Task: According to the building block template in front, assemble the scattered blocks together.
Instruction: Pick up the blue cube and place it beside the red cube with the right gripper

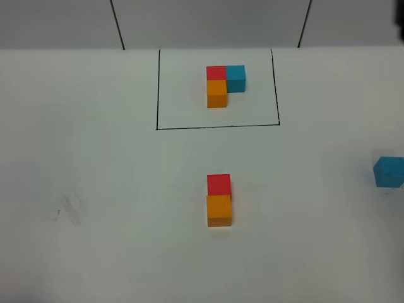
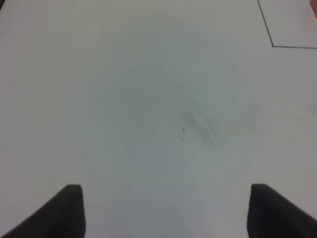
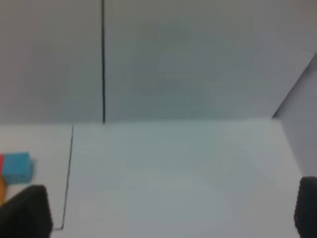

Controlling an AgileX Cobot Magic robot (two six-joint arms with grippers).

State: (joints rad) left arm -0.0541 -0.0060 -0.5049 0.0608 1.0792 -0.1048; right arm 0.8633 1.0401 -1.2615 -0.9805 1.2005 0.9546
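The building block template [image 1: 225,84] sits at the back centre inside a thin black rectangle [image 1: 218,127]: red cube, blue cube to its right, orange cube in front of the red. Of the scattered blocks, a red cube [image 1: 219,184] and an orange cube [image 1: 218,210] touch in a line at mid table. The light blue cube [image 1: 388,172] lies alone at the far right edge. Only a dark bit of my right arm shows in the exterior high view, at the top right corner. My left gripper [image 2: 166,198] is open over bare table. My right gripper [image 3: 171,191] is open and empty, with the template's blue cube [image 3: 17,167] off to one side.
The white table [image 1: 113,189] carries a faint grey smudge [image 1: 68,211] at the left, also under the left gripper as a smudge [image 2: 198,126]. A grey wall with dark vertical seams [image 1: 117,25] stands behind the table's far edge.
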